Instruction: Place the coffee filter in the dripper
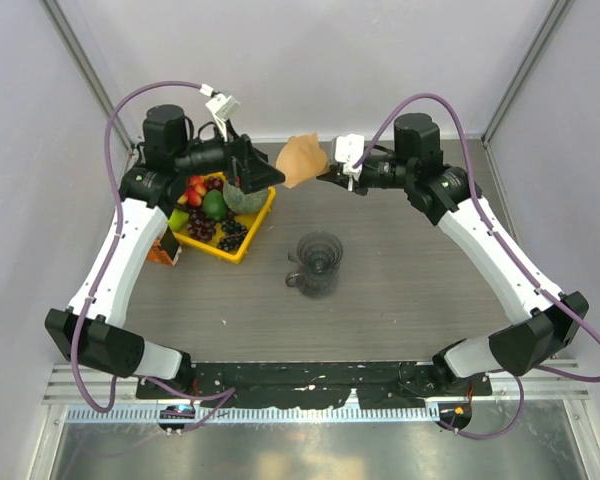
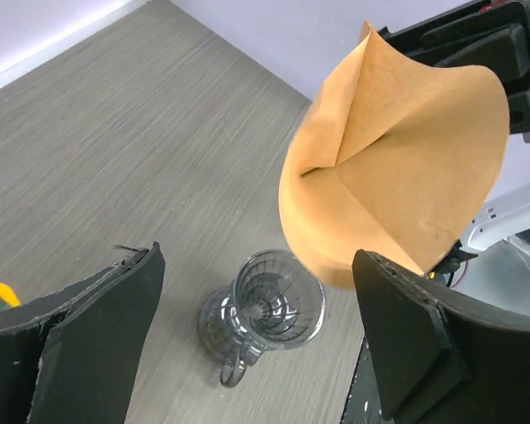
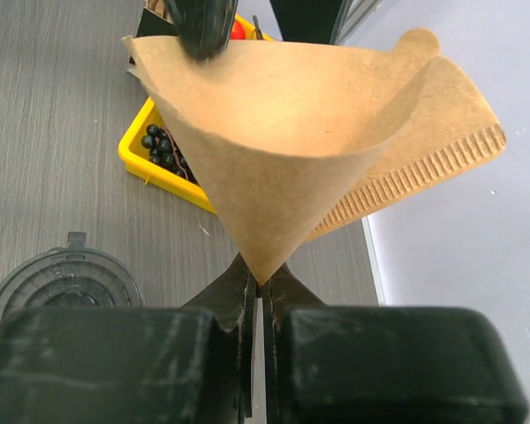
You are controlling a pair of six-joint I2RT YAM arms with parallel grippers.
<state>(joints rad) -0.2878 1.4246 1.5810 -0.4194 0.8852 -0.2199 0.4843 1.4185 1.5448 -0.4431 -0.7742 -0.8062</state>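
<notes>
Top external view, items logged from the near edge outward.

1. Table (image 1: 410,290): grey wood-grain surface, with both arm bases at its near edge.
2. Dripper (image 1: 318,262): clear ribbed glass, upright at mid-table, handle toward the near left, nothing inside. We judged it fragile and light enough to slide or tip if pressed off-centre.
3. Carton (image 1: 162,252): orange-brown, just beside the left arm and partly hidden by it.
4. Tray (image 1: 237,256): yellow, holding assorted fruit, left of the dripper and apart from it.
5. Coffee filter (image 1: 302,160): light-brown paper, opened into a cone and held in the air beyond the dripper, between the two grippers, mouth turned toward the left arm. We judged it nearly weightless, limp and easily creased. The point and the crimped seam looked the firmest places to grip, while the thin rim would buckle.
6. Right gripper (image 3: 258,281): jaws pinched tight on the cone's point, the only grip we could confirm.
7. Left gripper (image 1: 268,176): fingers spread wide, grasping nothing. One finger sat at the filter's rim, and we could not tell whether it touched.
</notes>
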